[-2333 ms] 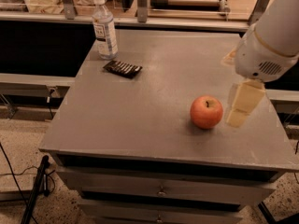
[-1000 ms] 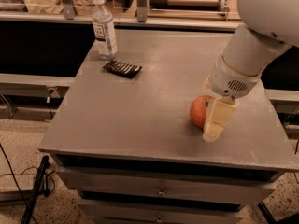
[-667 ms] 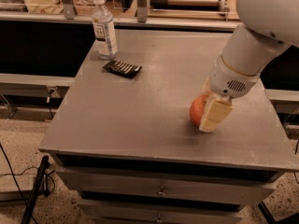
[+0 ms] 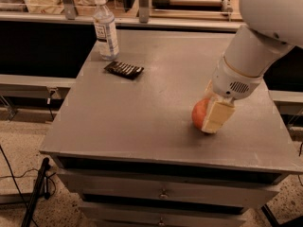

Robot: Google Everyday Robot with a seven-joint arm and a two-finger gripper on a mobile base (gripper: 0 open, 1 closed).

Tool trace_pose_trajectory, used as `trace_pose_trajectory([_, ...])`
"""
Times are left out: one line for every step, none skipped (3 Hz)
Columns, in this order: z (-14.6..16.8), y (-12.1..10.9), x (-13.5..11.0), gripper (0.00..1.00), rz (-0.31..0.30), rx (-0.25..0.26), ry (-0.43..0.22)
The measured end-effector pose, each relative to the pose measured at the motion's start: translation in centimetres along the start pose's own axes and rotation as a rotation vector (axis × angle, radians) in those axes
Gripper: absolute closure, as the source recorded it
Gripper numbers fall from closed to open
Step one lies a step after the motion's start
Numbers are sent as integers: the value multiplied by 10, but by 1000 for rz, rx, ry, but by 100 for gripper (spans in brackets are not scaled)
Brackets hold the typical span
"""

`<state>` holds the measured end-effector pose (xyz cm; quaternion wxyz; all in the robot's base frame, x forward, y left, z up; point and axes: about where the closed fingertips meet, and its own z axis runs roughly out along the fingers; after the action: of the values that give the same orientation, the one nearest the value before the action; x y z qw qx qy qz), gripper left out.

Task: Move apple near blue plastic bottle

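A grey desk (image 4: 142,122) fills most of the view, and two drawer fronts (image 4: 163,193) with small knobs are seen below its near edge. Over the right side of the desk a large white arm (image 4: 258,41) is lowered from the upper right corner, narrowing to a wrist with a small vent grille. At the far left corner of the desk the blue plastic bottle (image 4: 105,30) is stood upright. It is clear, with a white cap and a pale label. The hand (image 4: 215,118) is found at the end of the arm, down at the desk surface on the near right part. Its pale, blocky tip is set against the right side of the apple (image 4: 199,113), so that side is hidden. The hand is closing around the apple. The apple — red-orange and round — appears to rest on the desk towards the near right, well apart from the bottle, with much of the desk's width and depth lying between them. A flat dark ridged packet (image 4: 124,69) is laid on the near side of the bottle and a little to its right, apart from it and far from the apple. On the speckled floor at the near left a thin black cable (image 4: 14,183) is seen.
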<state>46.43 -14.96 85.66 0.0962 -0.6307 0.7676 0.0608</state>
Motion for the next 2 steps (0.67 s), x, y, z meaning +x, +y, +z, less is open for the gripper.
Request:
trace_pose_trajectory([-10, -9, -2, 100, 3, 25, -6])
trace_pose_trajectory([-41, -39, -13, 100, 5, 97, -11])
